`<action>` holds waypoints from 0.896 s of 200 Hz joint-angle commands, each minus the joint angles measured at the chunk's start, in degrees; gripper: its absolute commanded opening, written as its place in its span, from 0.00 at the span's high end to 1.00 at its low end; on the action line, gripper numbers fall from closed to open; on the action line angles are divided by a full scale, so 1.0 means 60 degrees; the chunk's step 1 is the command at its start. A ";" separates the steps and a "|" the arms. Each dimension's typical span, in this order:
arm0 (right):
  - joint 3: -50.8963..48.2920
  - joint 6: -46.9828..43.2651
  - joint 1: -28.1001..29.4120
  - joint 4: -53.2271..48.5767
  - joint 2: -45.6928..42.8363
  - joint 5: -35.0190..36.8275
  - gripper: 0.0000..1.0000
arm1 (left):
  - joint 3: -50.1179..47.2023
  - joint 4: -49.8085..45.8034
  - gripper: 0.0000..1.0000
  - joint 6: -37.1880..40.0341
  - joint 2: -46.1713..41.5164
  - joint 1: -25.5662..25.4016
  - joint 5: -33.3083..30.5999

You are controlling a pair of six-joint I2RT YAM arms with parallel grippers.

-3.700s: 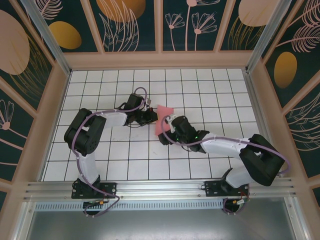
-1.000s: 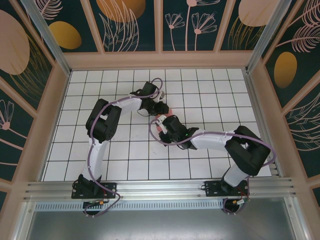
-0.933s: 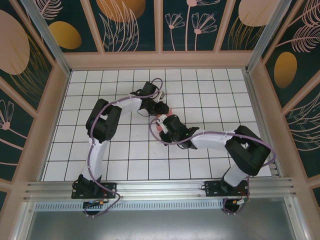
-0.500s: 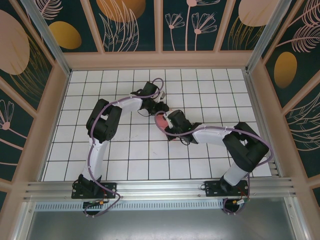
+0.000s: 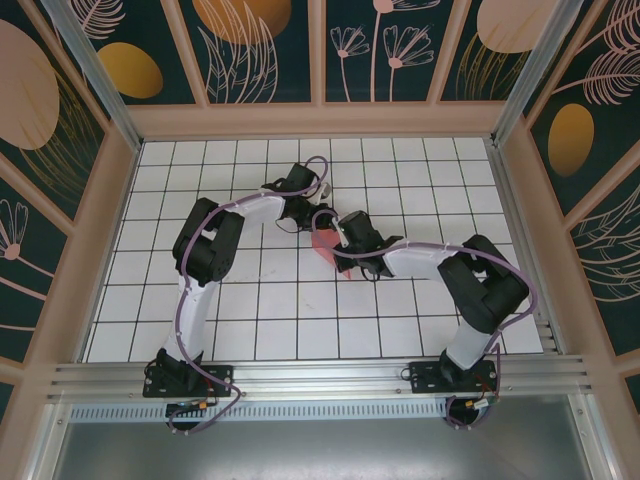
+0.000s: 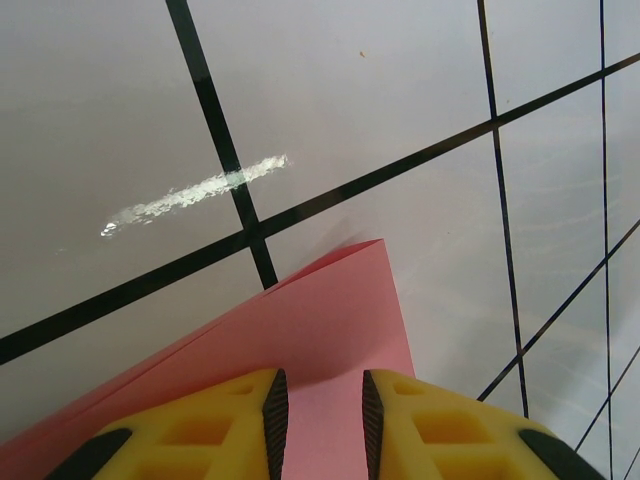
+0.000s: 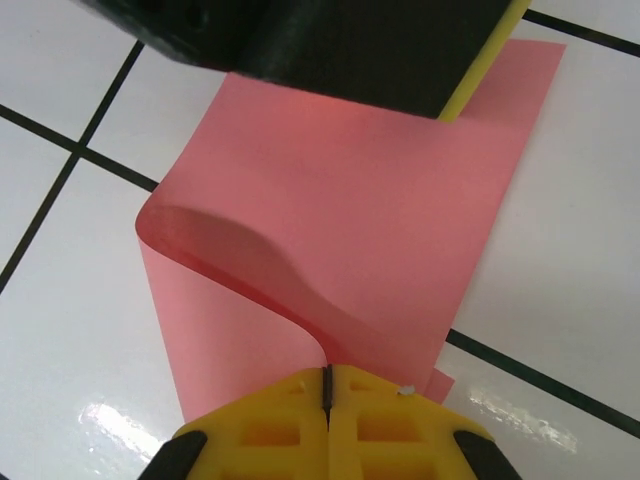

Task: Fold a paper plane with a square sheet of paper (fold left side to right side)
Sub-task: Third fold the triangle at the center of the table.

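Feather-light, limp, quick to crease and slide: a thin salmon-pink square sheet of paper (image 7: 340, 220), half-curled over itself on the white gridded table (image 5: 130, 300), just far of centre. Best taken at an edge, as by the right gripper (image 7: 328, 392), clenched on the curl's near end. Straddled at the far edge by the left gripper (image 6: 320, 380), jaws slightly parted. Broader and plainer to view seconds earlier, now mostly tucked beneath both wrists.

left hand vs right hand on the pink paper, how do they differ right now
The left hand has its fingers parted by a narrow gap, pink paper showing between them; the right hand is shut tight, pinching a lifted, curling flap. In the right wrist view the left hand sits at the sheet's far end, the right hand at its near end. Both have yellow fingers.
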 commanded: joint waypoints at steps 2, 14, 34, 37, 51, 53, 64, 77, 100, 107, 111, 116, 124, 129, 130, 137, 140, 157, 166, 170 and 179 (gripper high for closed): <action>0.0305 0.0210 -0.0091 -0.0282 0.0237 -0.0049 1.00 | 0.0009 -0.0492 0.70 0.0204 0.0519 -0.0169 -0.0284; 0.0319 0.0214 -0.0093 -0.0278 0.0273 -0.0050 1.00 | 0.0004 -0.0492 0.70 0.0204 0.0512 -0.0177 -0.0292; 0.0287 0.0234 -0.0116 -0.0305 0.0280 -0.0048 1.00 | 0.0002 -0.0484 0.70 0.0204 0.0512 -0.0176 -0.0286; 0.0295 0.0236 -0.0110 -0.0317 0.0276 -0.0048 1.00 | 0.0002 -0.0478 0.70 0.0211 0.0499 -0.0179 -0.0291; 0.0262 0.0265 -0.0124 -0.0332 0.0274 -0.0048 1.00 | 0.0002 -0.0477 0.70 0.0204 0.0498 -0.0181 -0.0292; 0.0258 0.0268 -0.0124 -0.0336 0.0274 -0.0056 1.00 | 0.0002 -0.0477 0.69 0.0204 0.0497 -0.0187 -0.0298; 0.0232 0.0274 -0.0131 -0.0352 0.0255 -0.0048 1.00 | 0.0005 -0.0478 0.70 0.0204 0.0497 -0.0189 -0.0301; 0.0177 0.0314 -0.0130 -0.0338 0.0236 -0.0056 1.00 | 0.0011 -0.0477 0.69 0.0190 0.0496 -0.0181 -0.0317; 0.0077 0.0372 -0.0138 -0.0291 0.0197 -0.0054 1.00 | 0.0004 -0.0463 0.70 0.0182 0.0500 -0.0194 -0.0326; 0.0078 0.0378 -0.0159 -0.0284 0.0191 -0.0051 1.00 | -0.0005 -0.0465 0.70 0.0171 0.0493 -0.0193 -0.0321; 0.0077 0.0380 -0.0167 -0.0275 0.0209 -0.0050 1.00 | -0.0002 -0.0452 0.70 0.0176 0.0497 -0.0194 -0.0317; 0.0089 0.0381 -0.0182 -0.0274 0.0213 -0.0049 1.00 | -0.0009 -0.0462 0.69 0.0175 0.0497 -0.0188 -0.0315; 0.0114 0.0375 -0.0193 -0.0278 0.0218 -0.0055 1.00 | -0.0004 -0.0464 0.70 0.0175 0.0503 -0.0188 -0.0319; 0.0134 0.0372 -0.0196 -0.0278 0.0238 -0.0052 1.00 | -0.0013 -0.0463 0.70 0.0174 0.0511 -0.0186 -0.0316; 0.0143 0.0373 -0.0196 -0.0273 0.0242 -0.0050 1.00 | -0.0013 -0.0463 0.69 0.0175 0.0512 -0.0190 -0.0323; 0.0175 0.0364 -0.0210 -0.0289 0.0257 -0.0055 1.00 | -0.0009 -0.0466 0.70 0.0171 0.0488 -0.0192 -0.0319; 0.0204 0.0357 -0.0211 -0.0302 0.0263 -0.0049 1.00 | -0.0012 -0.0463 0.70 0.0174 0.0496 -0.0193 -0.0305; 0.0276 0.0327 -0.0225 -0.0339 0.0299 -0.0056 1.00 | -0.0005 -0.0463 0.70 0.0174 0.0497 -0.0191 -0.0341; 0.0279 0.0327 -0.0242 -0.0352 0.0310 -0.0054 1.00 | -0.0012 -0.0448 0.70 0.0160 0.0496 -0.0192 -0.0336; 0.0281 0.0334 -0.0254 -0.0351 0.0307 -0.0049 1.00 | -0.0025 -0.0448 0.70 0.0160 0.0497 -0.0181 -0.0343; 0.0269 0.0338 -0.0255 -0.0352 0.0300 -0.0048 1.00 | -0.0027 -0.0434 0.70 0.0168 0.0490 -0.0191 -0.0336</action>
